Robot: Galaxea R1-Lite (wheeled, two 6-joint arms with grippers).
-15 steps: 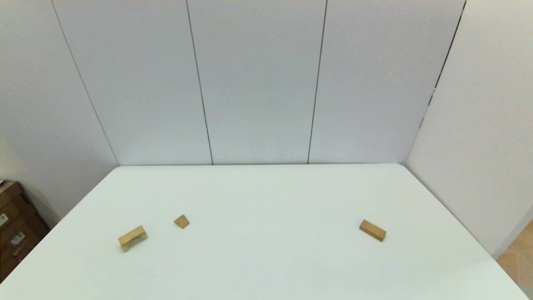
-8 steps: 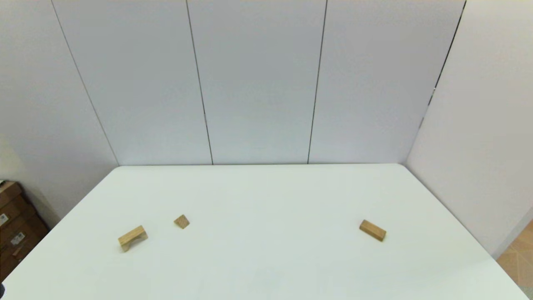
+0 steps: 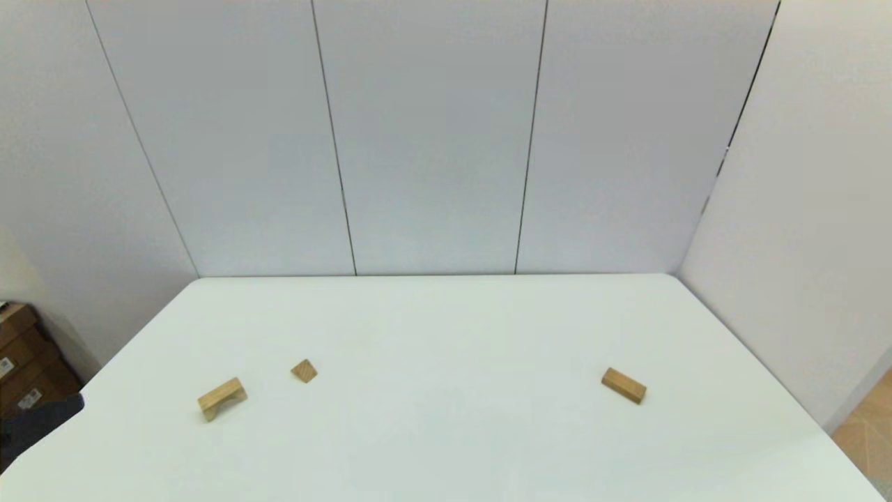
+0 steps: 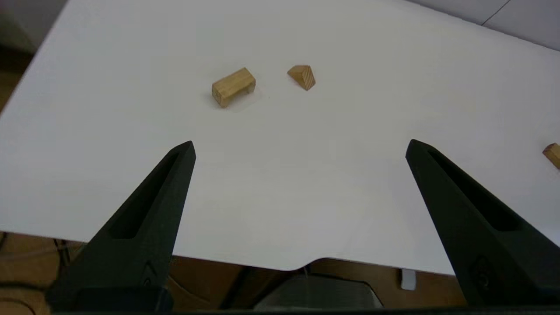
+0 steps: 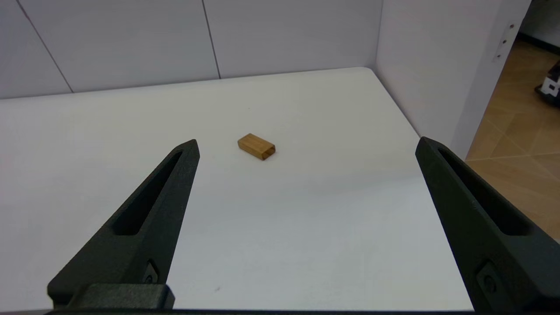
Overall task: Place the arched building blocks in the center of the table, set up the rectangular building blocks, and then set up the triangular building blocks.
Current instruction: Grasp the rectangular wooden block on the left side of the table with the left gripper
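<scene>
The left pincer [image 4: 299,146] hangs over the near left edge of the table [image 4: 280,183], its two long black tapered fingers [image 4: 153,205] spread wide apart with nothing between them. In the head view only a dark blurred piece of this arm shows at the left border, beside the table's edge, and the pincer itself cannot be made out there.

Ahead of it, well apart from the fingertips, the arched building block [image 4: 233,86] stands on its two feet, flat side up; its curved cut-out is mostly hidden from the wrist view. Near it lies the triangular building block [image 4: 302,76], a small wedge whose end face shows dark grain lines. At the border of that wrist picture a corner of the rectangular building block [image 4: 552,154] is cut off.

The right pincer [image 5: 306,146] is likewise spread wide and holds nothing, hanging over the near right part of the table; it is outside the head view. Beyond it the rectangular block lies flat, a smooth light-brown brick set askew.

In the head view the arch and wedge sit on the left, the brick far off on the right. The tabletop is smooth and white with rounded corners. Cardboard boxes [image 3: 24,362] by the left wall are partly cut off.
</scene>
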